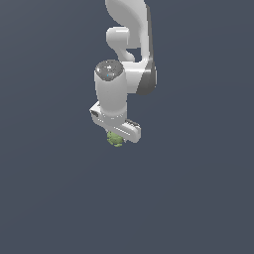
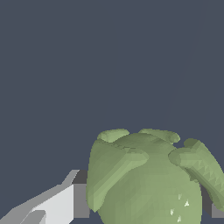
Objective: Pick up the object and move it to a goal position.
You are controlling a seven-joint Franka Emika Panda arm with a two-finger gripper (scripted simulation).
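White tool (image 1: 116,135), olive-green object (image 1: 115,140) between its fingers (image 2: 65,203), plain grey ground.

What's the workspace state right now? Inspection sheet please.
Surface: plain dark grey-blue all over, no edges or marks seen.
Job's things: object, lumpy olive-green, right under the gripper; in the wrist view it fills the space between the fingers. Goal: nothing seen.
Clutter: nothing seen.
Grippers: gripper points down, fingers against the object on both sides; looks shut on it.
Cables: nothing seen.
Surroundings: white arm above; otherwise nothing seen.
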